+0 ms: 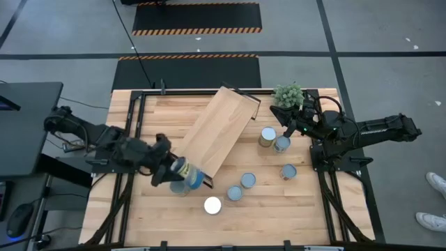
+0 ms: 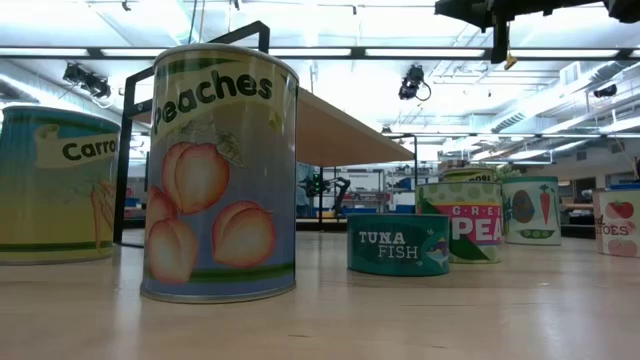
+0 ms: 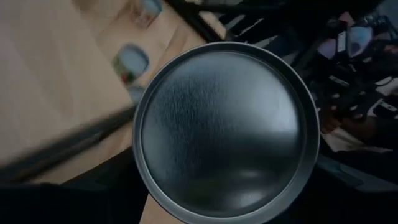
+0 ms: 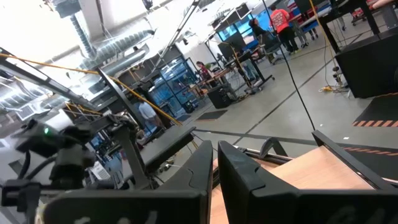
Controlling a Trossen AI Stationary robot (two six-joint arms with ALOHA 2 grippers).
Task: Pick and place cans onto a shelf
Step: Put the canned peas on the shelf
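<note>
grippers first: the left gripper hangs at about 9 o'clock, well above the tabletop, pinching a held can tipped on its side just off the near end of the shelf. in the left wrist view the can's round metal end fills most of the picture and hides the fingers entirely. right gripper hangs at about 2 o'clock, beside the small green plant; in its own wrist view the two dark fingers stand pressed nearly together with only a thin slit between, holding nothing.

shelf lies diagonally across the table's middle, its far end toward 1 o'clock, with no can resting on its top. loose cans stand on the table — two touching each other near the right gripper, one at 4 o'clock, two around 5 o'clock, and a white-topped one at 6 o'clock.

in the low view the peaches can looms close, a carrots can is cut off at the edge, and a tuna tin sits farther back.
</note>
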